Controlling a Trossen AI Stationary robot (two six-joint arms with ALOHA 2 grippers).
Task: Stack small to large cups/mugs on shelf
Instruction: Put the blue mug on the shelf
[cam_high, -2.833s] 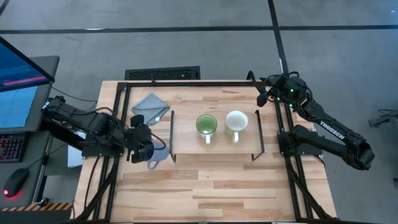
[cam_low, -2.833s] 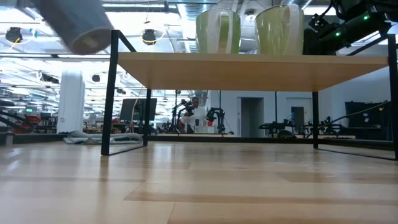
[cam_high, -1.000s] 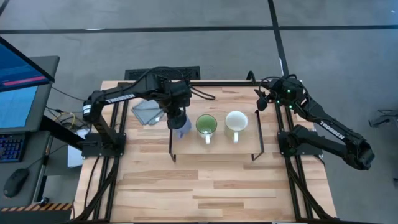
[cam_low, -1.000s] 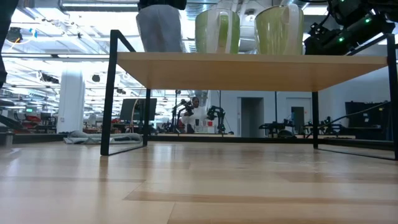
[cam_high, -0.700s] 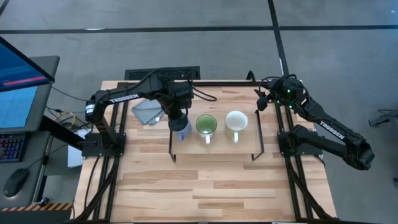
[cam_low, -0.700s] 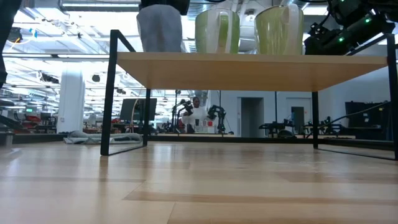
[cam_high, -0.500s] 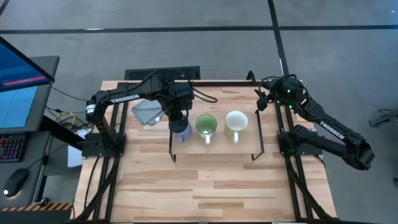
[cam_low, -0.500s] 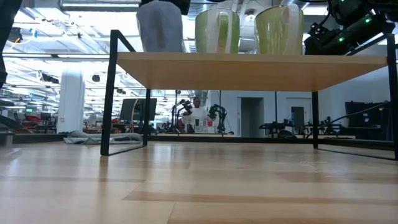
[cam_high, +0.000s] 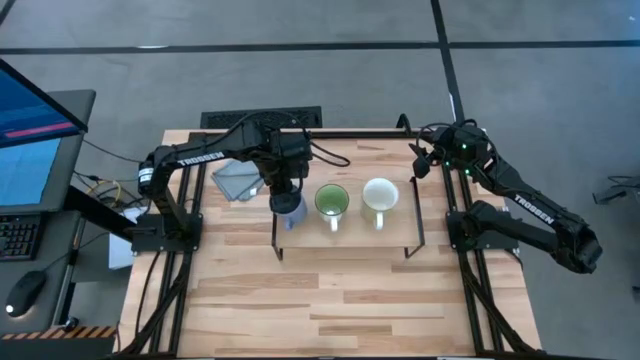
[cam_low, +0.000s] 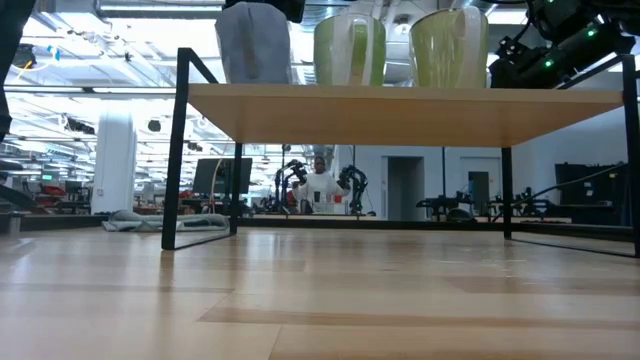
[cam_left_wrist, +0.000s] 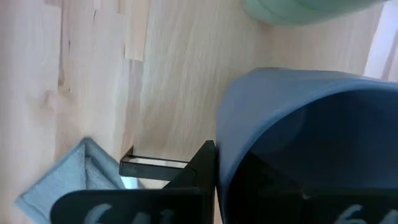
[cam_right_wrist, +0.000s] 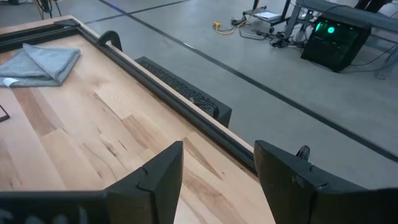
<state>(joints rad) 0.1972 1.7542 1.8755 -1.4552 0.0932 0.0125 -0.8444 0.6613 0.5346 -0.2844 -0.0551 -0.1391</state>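
Left gripper (cam_high: 288, 192) is clamping the small blue mug (cam_high: 290, 207) at the low light-wood shelf's (cam_low: 400, 105) left end. Low view's showing 3 mugs along it, w/ green mug (cam_high: 332, 201) and cream-white mug (cam_high: 380, 195); the blue mug's base is level with the board. Right gripper (cam_right_wrist: 217, 171) is idling, jaws part open, nothing held.

Your shelf (cam_high: 400, 235) is taken along its back by the blue mug (cam_high: 290, 209), green mug (cam_high: 332, 201) and white mug (cam_high: 380, 195); the front strip and right end stay open. The grey cloth (cam_high: 240, 177) blocks the table's far-left corner.

three mugs (cam_high: 332, 203) in a row on shelf (cam_high: 400, 236), cloth (cam_high: 236, 178) left of shelf
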